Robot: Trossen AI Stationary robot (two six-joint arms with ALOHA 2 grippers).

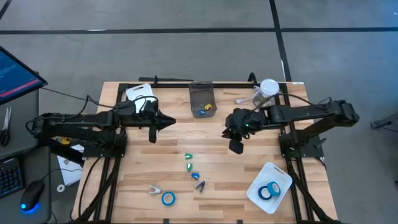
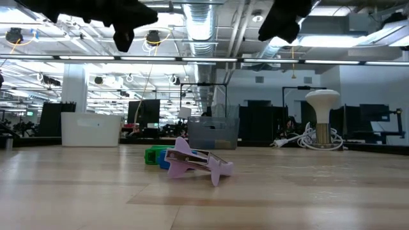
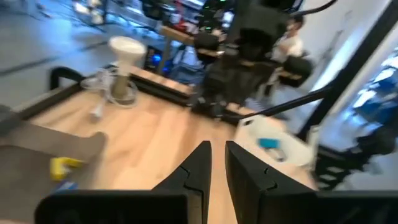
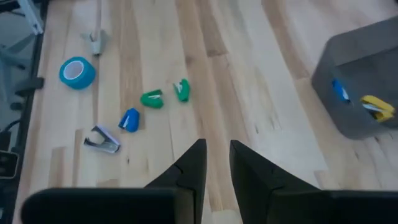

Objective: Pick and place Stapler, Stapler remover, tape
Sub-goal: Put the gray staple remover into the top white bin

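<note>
With two blue tape rolls [image 1: 270, 191] already laid in the white tray [image 1: 281, 175] at the near right, the right gripper [image 1: 236, 144] is held above mid-table, fingers nearly together and empty, as is the moving left gripper [image 1: 163, 122].

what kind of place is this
Probably a robotics lab in an open industrial hall: exposed ceiling ducts, rows of monitors behind, and a wooden worktable with two arms mounted.

A light wooden slatted table [image 1: 217, 155] carries a translucent grey plastic bin [image 1: 202, 98] at its far edge, a white rectangular tray [image 1: 281, 177] near one front corner, and what may be a white lamp-like stand [image 1: 268, 89] with coiled cable.
</note>
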